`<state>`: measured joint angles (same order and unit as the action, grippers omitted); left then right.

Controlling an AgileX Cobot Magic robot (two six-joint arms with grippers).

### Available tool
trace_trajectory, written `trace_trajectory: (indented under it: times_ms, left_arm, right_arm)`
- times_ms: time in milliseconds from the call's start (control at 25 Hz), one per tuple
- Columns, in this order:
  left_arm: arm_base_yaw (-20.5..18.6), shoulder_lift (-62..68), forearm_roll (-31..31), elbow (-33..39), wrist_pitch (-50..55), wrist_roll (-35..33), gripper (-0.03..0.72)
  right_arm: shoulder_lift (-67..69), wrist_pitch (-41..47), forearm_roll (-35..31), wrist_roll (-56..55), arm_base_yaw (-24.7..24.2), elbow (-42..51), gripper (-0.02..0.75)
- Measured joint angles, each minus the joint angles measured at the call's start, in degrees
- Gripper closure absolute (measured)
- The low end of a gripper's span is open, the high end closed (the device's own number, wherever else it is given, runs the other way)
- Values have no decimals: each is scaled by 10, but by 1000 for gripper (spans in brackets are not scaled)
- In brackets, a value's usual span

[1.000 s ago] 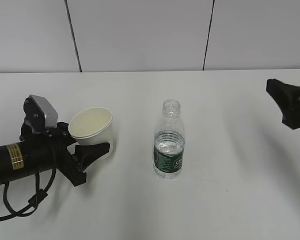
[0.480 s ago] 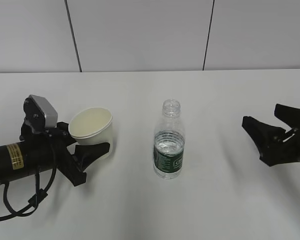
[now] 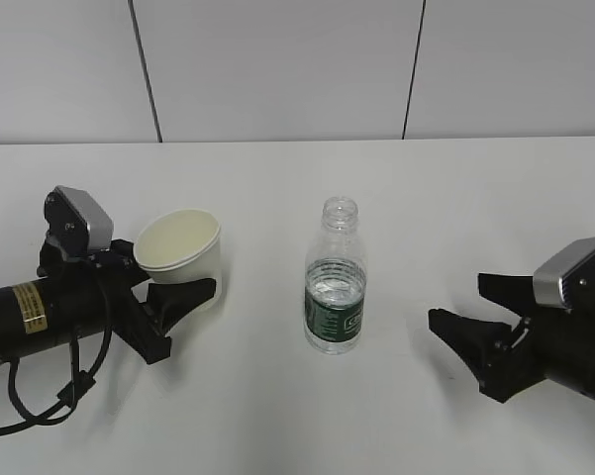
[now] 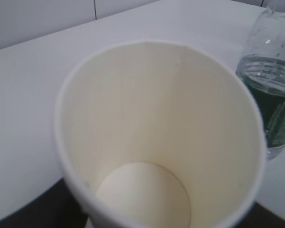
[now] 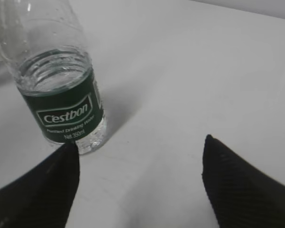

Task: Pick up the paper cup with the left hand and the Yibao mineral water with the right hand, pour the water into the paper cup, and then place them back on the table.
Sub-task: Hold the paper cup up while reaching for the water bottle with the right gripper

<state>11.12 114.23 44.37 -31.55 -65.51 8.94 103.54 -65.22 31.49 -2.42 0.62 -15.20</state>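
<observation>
The white paper cup [image 3: 178, 255] sits tilted slightly between the black fingers of my left gripper [image 3: 200, 279], which is shut on its lower wall. In the left wrist view its cream inside [image 4: 156, 133] fills the frame, with a dark finger [image 4: 33, 211] at the bottom corner. The Yibao mineral water [image 3: 335, 282] stands upright and uncapped mid-table, partly filled, its green label [image 5: 61, 114] facing the right wrist camera. My right gripper [image 3: 455, 299] hovers low over the table [image 3: 396, 188], right of the bottle, open. In its own view the right gripper [image 5: 140, 142] is empty and the bottle stands just beyond the left fingertip [image 5: 68, 156].
A white panelled wall [image 3: 277, 69] runs along the table's far edge. Bare tabletop lies between cup and bottle [image 3: 262, 297] and in front of the bottle [image 3: 327, 416]. The bottle [image 4: 270, 95] shows just right of the cup in the left wrist view.
My right arm has swung in from the right edge and down toward the bottle, jaws unchanged. The left gripper and cup have shifted very slightly.
</observation>
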Motion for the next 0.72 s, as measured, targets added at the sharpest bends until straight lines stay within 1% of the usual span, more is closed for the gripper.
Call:
trace_trajectory:
  times_ms: [200, 400, 600, 720]
  left_arm:
    - [0, 0, -1, 0, 0, 0, 253]
    - [0, 0, -3, 0, 0, 0, 253]
    - [0, 0, -6, 0, 0, 0, 253]
    - [0, 0, -7, 0, 18, 0, 254]
  right_arm:
    - [2, 0, 38, 1, 0, -21, 146]
    - [2, -1, 122, 1, 0, -49, 146]
    - [19, -3, 145, 1, 0, -80, 146]
    - [45, -3, 165, 1, 0, -96, 146]
